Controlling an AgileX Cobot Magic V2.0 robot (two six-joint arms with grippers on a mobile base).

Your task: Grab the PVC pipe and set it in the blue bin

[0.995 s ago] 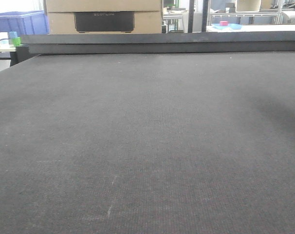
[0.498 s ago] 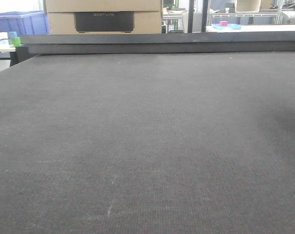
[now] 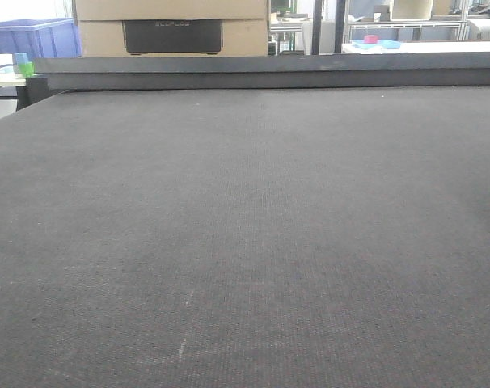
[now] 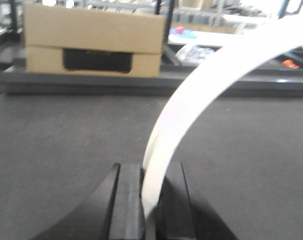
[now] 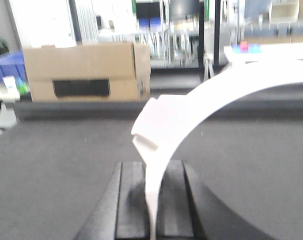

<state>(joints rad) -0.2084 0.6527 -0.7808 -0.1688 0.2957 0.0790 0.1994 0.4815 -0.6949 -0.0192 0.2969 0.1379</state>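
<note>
Grip status: in the left wrist view I see the left gripper [image 4: 150,200] with its jaws closed on the PVC pipe [image 4: 201,95], a slim white strip that rises from between the jaws and curves up to the right, out of frame. In the right wrist view the right gripper [image 5: 152,200] shows the same condition: jaws clamped on white PVC pipe [image 5: 206,90], with a squared, notched end just above the jaws. I cannot tell whether the 2 arms hold 1 piece or 2 separate pieces. The front view shows neither arm nor pipe, only the dark worktop [image 3: 245,242], so I judge that the pipe is held clear of that surface.

Handling: I judge the pipe light and thin-walled, springy along its arc rather than rigid. Its smooth plastic face could slide in the jaws. Each hold sits low on the arc, so the long free span acts as a lever, and a fast wrist move could swing or twist it in the grip. A hold nearer mid-arc would balance better, but the present grip looks adequate for slow transport. If 2 arms share 1 piece, I must move them together to avoid bending it.

Destination: a blue bin [image 3: 31,36] shows beyond the far left corner of the worktop, left of a cardboard box [image 3: 172,28] in the front view. I take it as the likely target, unconfirmed.
</note>
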